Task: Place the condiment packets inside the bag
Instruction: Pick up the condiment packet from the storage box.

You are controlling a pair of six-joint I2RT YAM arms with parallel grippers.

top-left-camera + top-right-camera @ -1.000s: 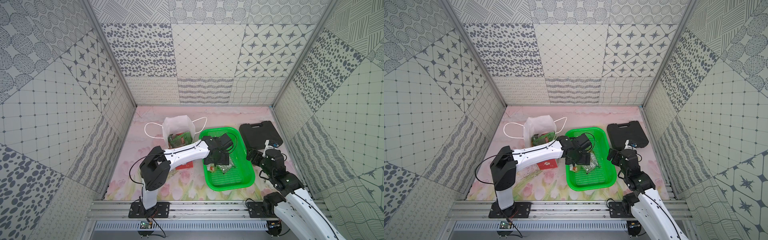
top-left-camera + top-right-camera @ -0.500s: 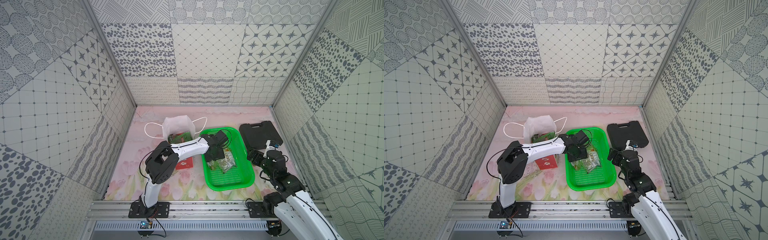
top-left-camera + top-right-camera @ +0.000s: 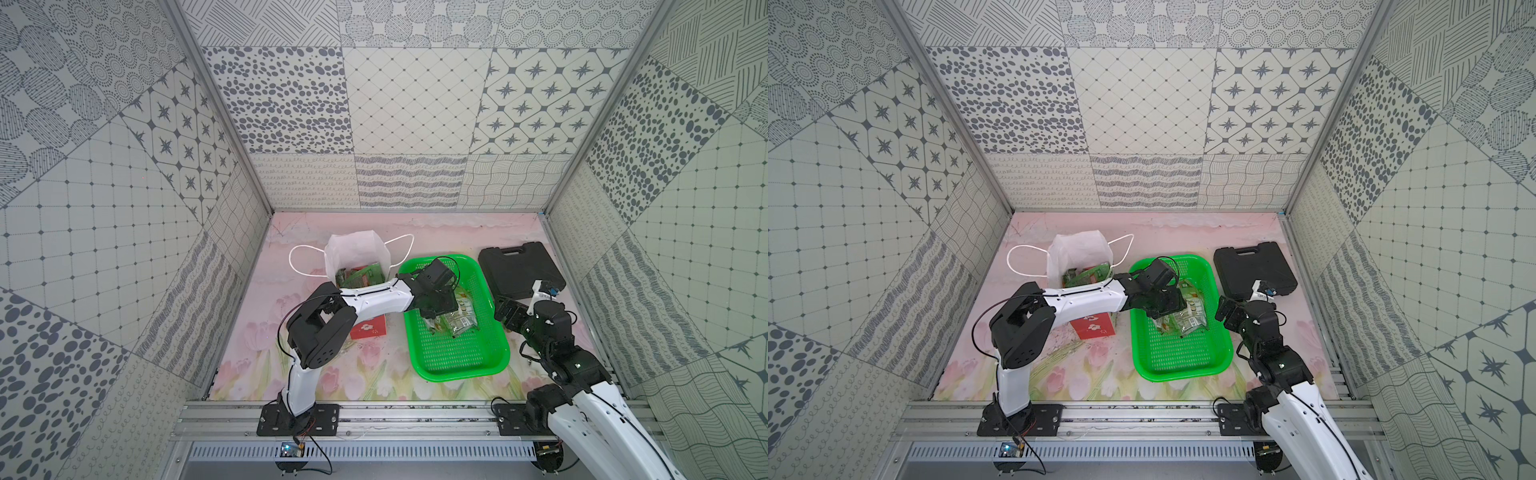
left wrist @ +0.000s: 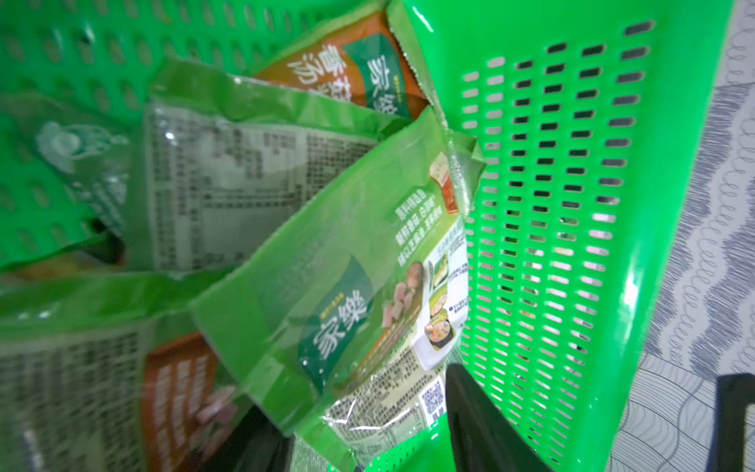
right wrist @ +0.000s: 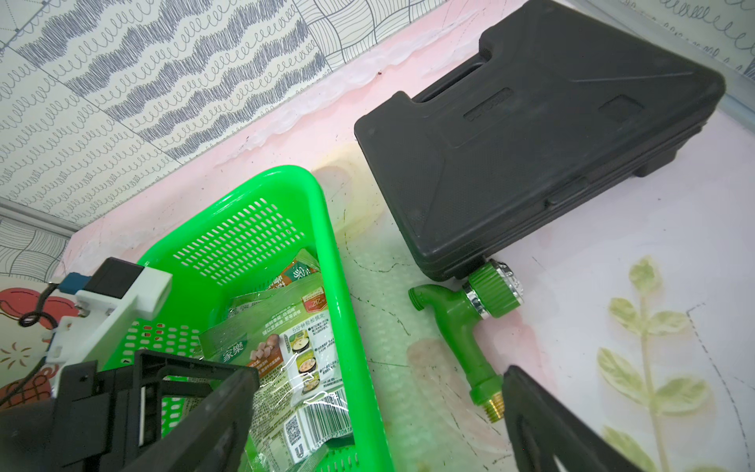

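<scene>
The glossy green condiment packets (image 4: 347,286), in the far half of the green plastic mesh basket (image 4: 572,204), look light, limp and slick and would best be pinched at a sealed edge; the left gripper (image 4: 359,408) straddles one, though it is unclear whether it has a hold, and the right gripper (image 5: 380,374) gapes empty.

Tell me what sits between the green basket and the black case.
Mostly bare mat; a green plastic tap lies there at a corner of the case, shown in the right wrist view.
</scene>
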